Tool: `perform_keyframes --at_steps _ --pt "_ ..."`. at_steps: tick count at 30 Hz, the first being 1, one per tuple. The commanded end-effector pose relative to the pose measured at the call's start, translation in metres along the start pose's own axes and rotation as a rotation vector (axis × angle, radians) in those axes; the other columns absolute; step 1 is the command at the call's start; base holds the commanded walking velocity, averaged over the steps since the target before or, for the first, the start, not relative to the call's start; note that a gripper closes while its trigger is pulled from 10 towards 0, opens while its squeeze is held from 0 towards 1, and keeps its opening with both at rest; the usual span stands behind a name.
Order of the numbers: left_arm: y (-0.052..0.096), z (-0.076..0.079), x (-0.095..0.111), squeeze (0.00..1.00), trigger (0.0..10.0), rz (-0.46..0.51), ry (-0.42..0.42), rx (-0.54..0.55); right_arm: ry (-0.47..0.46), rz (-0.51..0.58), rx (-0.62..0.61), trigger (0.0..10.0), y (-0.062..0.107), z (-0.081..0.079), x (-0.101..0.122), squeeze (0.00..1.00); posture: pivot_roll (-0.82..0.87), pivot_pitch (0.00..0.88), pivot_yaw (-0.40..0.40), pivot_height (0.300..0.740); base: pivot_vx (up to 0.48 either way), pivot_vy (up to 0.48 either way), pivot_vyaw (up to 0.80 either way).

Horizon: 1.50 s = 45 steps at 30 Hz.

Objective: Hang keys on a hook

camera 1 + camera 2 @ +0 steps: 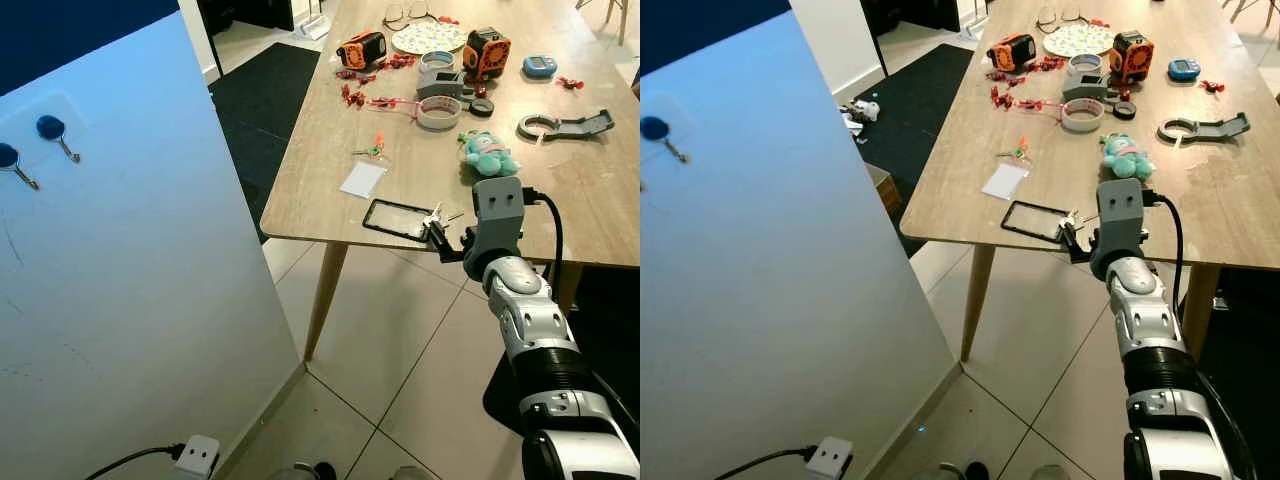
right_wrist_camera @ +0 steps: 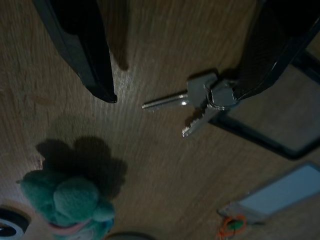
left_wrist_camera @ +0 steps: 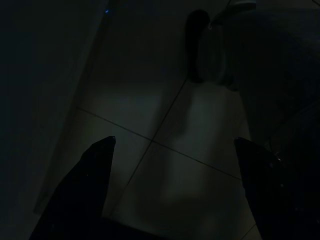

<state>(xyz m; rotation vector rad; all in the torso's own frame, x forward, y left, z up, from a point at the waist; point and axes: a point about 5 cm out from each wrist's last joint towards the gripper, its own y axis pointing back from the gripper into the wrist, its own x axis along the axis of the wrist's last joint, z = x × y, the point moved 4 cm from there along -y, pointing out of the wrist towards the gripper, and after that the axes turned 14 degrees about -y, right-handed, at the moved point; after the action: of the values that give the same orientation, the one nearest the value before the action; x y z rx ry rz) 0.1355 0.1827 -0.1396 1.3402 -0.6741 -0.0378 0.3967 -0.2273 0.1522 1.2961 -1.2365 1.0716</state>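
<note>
Looking like a lived-in home, a dining or living room. Wooden tabletop (image 1: 600, 190) on slanted legs standing over pale tiled floor (image 1: 390, 340), dark rug (image 1: 262, 95) lying beyond. Household clutter sitting on top: patterned plate (image 1: 428, 38), tape roll (image 1: 438, 112), teal plush toy (image 1: 487, 153), glasses (image 1: 405, 13), keys (image 2: 205, 97). Pale board (image 1: 120, 260) standing nearby, carrying blue hooks (image 1: 50, 128); my left gripper held above the floor.
</note>
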Motion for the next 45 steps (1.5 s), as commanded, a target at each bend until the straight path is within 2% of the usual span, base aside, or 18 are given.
perform_keyframes --at_steps 1,9,10,13,24,25,26,36,37,38,42,43,44,45 --pt "0.000 0.009 -0.012 0.00 10.0 -0.033 -0.004 -0.032 -0.028 0.008 0.000 10.0 0.000 -0.002 -0.002 0.00 -0.13 0.167 0.130 0.740 0.000 0.000 0.00" --pt "0.001 0.008 -0.012 0.00 10.0 -0.034 -0.010 -0.032 -0.090 0.028 0.002 10.0 -0.002 -0.006 0.002 0.00 -0.13 0.166 0.131 0.740 0.000 0.000 0.00" --pt "0.001 0.008 -0.012 0.00 10.0 -0.035 -0.015 -0.036 -0.115 0.017 0.038 10.0 -0.002 -0.015 0.000 0.00 -0.13 0.166 0.131 0.740 0.000 0.000 0.00" --pt "0.000 0.009 -0.013 0.00 10.0 -0.035 -0.018 -0.038 -0.128 0.009 0.063 10.0 -0.003 -0.022 -0.002 0.00 -0.13 0.166 0.131 0.740 0.000 0.000 0.00" --pt "-0.001 0.011 -0.009 0.00 10.0 -0.033 -0.032 -0.043 -0.131 0.022 0.033 9.8 -0.005 -0.017 0.000 0.00 -0.13 0.165 0.129 0.740 0.000 0.000 0.00" --pt "-0.002 0.012 -0.008 0.00 10.0 -0.034 -0.037 -0.045 -0.130 0.020 0.022 4.6 -0.005 -0.015 0.000 0.00 -0.13 0.162 0.127 0.740 0.000 0.000 0.00" --pt "-0.002 0.012 -0.008 0.00 10.0 -0.034 -0.039 -0.046 -0.131 0.018 0.017 0.0 -0.005 -0.014 0.000 0.00 -0.13 0.162 0.127 0.740 0.000 0.000 0.00" --pt "-0.004 0.017 -0.002 0.00 10.0 -0.020 -0.045 -0.055 -0.132 0.015 0.004 0.0 -0.005 -0.012 0.000 0.00 -0.13 0.154 0.124 0.740 0.000 0.000 0.00" --pt "-0.004 0.017 -0.001 0.00 10.0 -0.018 -0.046 -0.057 -0.133 0.017 0.002 6.9 -0.005 -0.011 0.001 0.00 -0.13 0.154 0.124 0.740 0.000 0.000 0.00" --pt "-0.004 0.017 -0.001 0.00 10.0 -0.016 -0.045 -0.059 -0.137 0.020 0.003 10.0 -0.005 -0.011 0.002 0.00 -0.13 0.154 0.124 0.740 0.000 0.000 0.00" --pt "-0.004 0.017 -0.002 0.00 10.0 -0.014 -0.046 -0.062 -0.152 0.026 0.006 10.0 -0.006 -0.012 0.003 0.00 -0.13 0.154 0.124 0.740 0.000 0.000 0.00" --pt "-0.004 0.017 -0.003 0.00 10.0 -0.017 -0.051 -0.062 -0.179 0.023 0.064 10.0 -0.006 -0.020 0.003 0.00 -0.13 0.154 0.124 0.740 0.000 0.000 0.00" --pt "-0.004 0.017 -0.003 0.00 10.0 -0.017 -0.051 -0.062 -0.179 0.023 0.064 10.0 -0.006 -0.020 0.003 0.00 -0.13 0.154 0.124 0.740 0.000 0.000 0.00" --pt "-0.003 0.016 -0.005 0.00 10.0 -0.020 -0.053 -0.062 -0.188 0.017 0.139 10.0 -0.005 -0.032 0.003 0.00 -0.13 0.157 0.132 0.740 0.000 0.000 0.00"
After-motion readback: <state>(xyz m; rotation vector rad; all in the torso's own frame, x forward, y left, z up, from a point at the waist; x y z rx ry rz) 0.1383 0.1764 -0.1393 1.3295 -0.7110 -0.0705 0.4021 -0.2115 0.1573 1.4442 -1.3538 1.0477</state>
